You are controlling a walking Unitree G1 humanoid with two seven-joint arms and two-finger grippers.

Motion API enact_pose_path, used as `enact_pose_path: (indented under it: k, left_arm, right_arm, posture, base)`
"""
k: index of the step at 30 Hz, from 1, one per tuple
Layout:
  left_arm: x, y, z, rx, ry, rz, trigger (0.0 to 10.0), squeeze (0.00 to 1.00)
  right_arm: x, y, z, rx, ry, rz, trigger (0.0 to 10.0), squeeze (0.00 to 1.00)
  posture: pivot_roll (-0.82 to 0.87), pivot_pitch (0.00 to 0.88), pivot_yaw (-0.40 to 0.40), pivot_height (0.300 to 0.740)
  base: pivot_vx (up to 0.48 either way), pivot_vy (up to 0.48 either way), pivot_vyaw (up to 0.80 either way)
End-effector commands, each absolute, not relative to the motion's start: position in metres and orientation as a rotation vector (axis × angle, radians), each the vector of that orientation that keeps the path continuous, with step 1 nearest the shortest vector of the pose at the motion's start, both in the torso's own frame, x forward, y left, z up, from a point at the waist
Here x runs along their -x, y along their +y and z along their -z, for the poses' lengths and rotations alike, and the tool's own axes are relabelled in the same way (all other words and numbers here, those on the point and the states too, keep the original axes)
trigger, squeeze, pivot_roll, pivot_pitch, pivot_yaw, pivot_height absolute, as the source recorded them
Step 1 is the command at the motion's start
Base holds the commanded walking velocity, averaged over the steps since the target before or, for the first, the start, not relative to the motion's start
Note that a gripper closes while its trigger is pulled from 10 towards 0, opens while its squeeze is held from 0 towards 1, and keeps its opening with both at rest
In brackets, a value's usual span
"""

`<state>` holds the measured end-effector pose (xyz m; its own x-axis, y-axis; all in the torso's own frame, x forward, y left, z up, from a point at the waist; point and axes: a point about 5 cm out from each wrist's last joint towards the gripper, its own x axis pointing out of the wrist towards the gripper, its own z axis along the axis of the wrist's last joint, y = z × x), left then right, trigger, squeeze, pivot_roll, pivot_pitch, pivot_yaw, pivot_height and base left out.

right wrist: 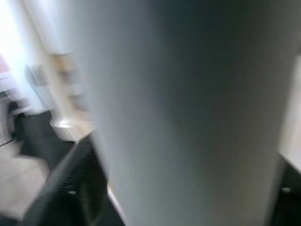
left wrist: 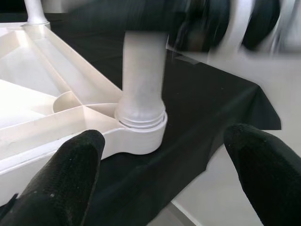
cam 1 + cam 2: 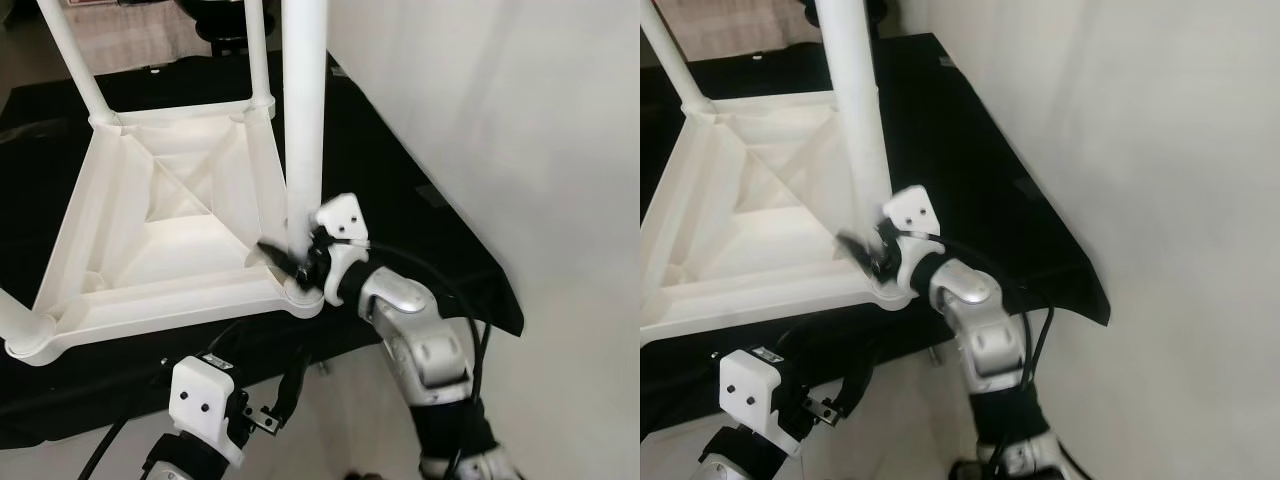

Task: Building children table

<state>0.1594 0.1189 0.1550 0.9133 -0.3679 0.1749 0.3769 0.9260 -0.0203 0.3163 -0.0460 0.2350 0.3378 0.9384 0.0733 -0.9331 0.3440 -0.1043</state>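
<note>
A white children's table lies upside down on a black cloth. Its near right leg stands upright in the corner socket. My right gripper is open and moving close to this leg just above the socket; in the right wrist view the blurred leg sits close beside one black finger. My left gripper hangs lower, in front of the cloth's near edge and below that corner. It is open, its fingers spread wide and pointing at the socket without touching it.
Two more legs rise from the far corners, and another at the near left. The cloth ends in a drooping corner at the right. A pale bare wall stands to the right.
</note>
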Motion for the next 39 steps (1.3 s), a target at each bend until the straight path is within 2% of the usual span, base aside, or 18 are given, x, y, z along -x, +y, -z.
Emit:
enact_pose_path:
  k: [1, 4, 5, 9, 11, 14, 17, 18, 19, 20, 25, 31, 36, 37, 39]
  left_arm:
    - [-0.157, 0.118, -0.149, 0.064, -0.144, 0.383, 10.0, 0.00]
    - [-0.155, 0.118, -0.150, 0.065, -0.144, 0.383, 10.0, 0.00]
    - [-0.154, 0.118, -0.150, 0.065, -0.142, 0.382, 10.0, 0.00]
    - [-0.152, 0.118, -0.151, 0.066, -0.140, 0.382, 10.0, 0.00]
    - [-0.149, 0.118, -0.152, 0.066, -0.133, 0.384, 10.0, 0.00]
    - [-0.149, 0.118, -0.152, 0.066, -0.133, 0.384, 10.0, 0.00]
    - [-0.147, 0.118, -0.152, 0.065, -0.128, 0.385, 10.0, 0.00]
    - [-0.146, 0.117, -0.153, 0.065, -0.127, 0.384, 10.0, 0.00]
    - [-0.146, 0.117, -0.153, 0.065, -0.127, 0.384, 10.0, 0.00]
    - [-0.145, 0.117, -0.153, 0.065, -0.126, 0.382, 10.0, 0.00]
    - [-0.144, 0.117, -0.154, 0.066, -0.125, 0.378, 10.0, 0.00]
    - [-0.145, 0.116, -0.153, 0.068, -0.125, 0.378, 10.0, 0.00]
    - [-0.146, 0.117, -0.153, 0.071, -0.129, 0.383, 10.0, 0.00]
    - [-0.147, 0.118, -0.153, 0.070, -0.129, 0.383, 10.0, 0.00]
    - [-0.147, 0.119, -0.153, 0.069, -0.130, 0.383, 10.0, 0.00]
  right_arm:
    - [-0.315, -0.047, -0.241, 0.060, -0.177, -1.384, 10.0, 1.00]
    - [-0.327, -0.056, -0.249, 0.098, -0.183, -1.433, 10.0, 1.00]
    - [-0.334, -0.059, -0.254, 0.110, -0.177, -1.464, 10.0, 0.00]
    - [-0.340, -0.061, -0.262, 0.133, -0.161, -1.541, 10.0, 0.00]
    - [-0.341, -0.057, -0.267, 0.165, -0.129, -1.656, 10.0, 0.00]
    - [-0.341, -0.057, -0.267, 0.165, -0.129, -1.656, 10.0, 0.00]
    - [-0.342, -0.052, -0.270, 0.182, -0.110, -1.739, 10.0, 0.00]
    - [-0.343, -0.051, -0.271, 0.184, -0.102, -1.772, 6.5, 0.00]
    - [-0.343, -0.051, -0.271, 0.184, -0.102, -1.772, 6.5, 0.00]
    - [-0.344, -0.050, -0.270, 0.186, -0.084, -1.816, 0.0, 0.00]
    - [-0.345, -0.052, -0.270, 0.191, -0.063, -1.853, 0.0, 0.00]
    - [-0.350, -0.076, -0.264, 0.199, -0.058, -1.777, 0.0, 0.00]
    - [-0.343, -0.105, -0.235, 0.150, -0.033, -1.515, 0.0, 0.00]
    - [-0.338, -0.101, -0.221, 0.131, 0.011, -1.368, 0.0, 0.00]
    - [-0.331, -0.097, -0.206, 0.120, 0.057, -1.199, 0.0, 0.00]
  posture:
    - [-0.05, 0.185, -0.041, 0.740]
    - [-0.05, 0.187, -0.041, 0.740]
    - [-0.04, 0.193, -0.040, 0.740]
    - [-0.03, 0.203, -0.036, 0.740]
    - [-0.02, 0.215, -0.034, 0.740]
    - [-0.02, 0.215, -0.034, 0.740]
    - [0.00, 0.226, -0.038, 0.740]
    - [0.00, 0.231, -0.040, 0.740]
    - [0.00, 0.231, -0.040, 0.740]
    - [0.01, 0.235, -0.042, 0.740]
    - [0.01, 0.244, -0.039, 0.740]
    - [0.00, 0.239, -0.035, 0.740]
    - [-0.02, 0.236, -0.041, 0.740]
    - [-0.02, 0.235, -0.039, 0.740]
    - [-0.02, 0.235, -0.036, 0.740]
  base:
    - [0.000, 0.000, 0.00]
    - [0.000, 0.000, 0.00]
    - [0.000, 0.000, 0.00]
    - [0.000, 0.000, 0.00]
    - [0.000, 0.000, 0.00]
    - [0.000, 0.000, 0.00]
    - [0.000, 0.000, 0.00]
    - [0.000, 0.000, 0.00]
    - [0.000, 0.000, 0.00]
    - [0.000, 0.000, 0.00]
    - [0.000, 0.000, 0.00]
    - [0.000, 0.000, 0.00]
    - [0.000, 0.000, 0.00]
    - [0.000, 0.000, 0.00]
    - [0.000, 0.000, 0.00]
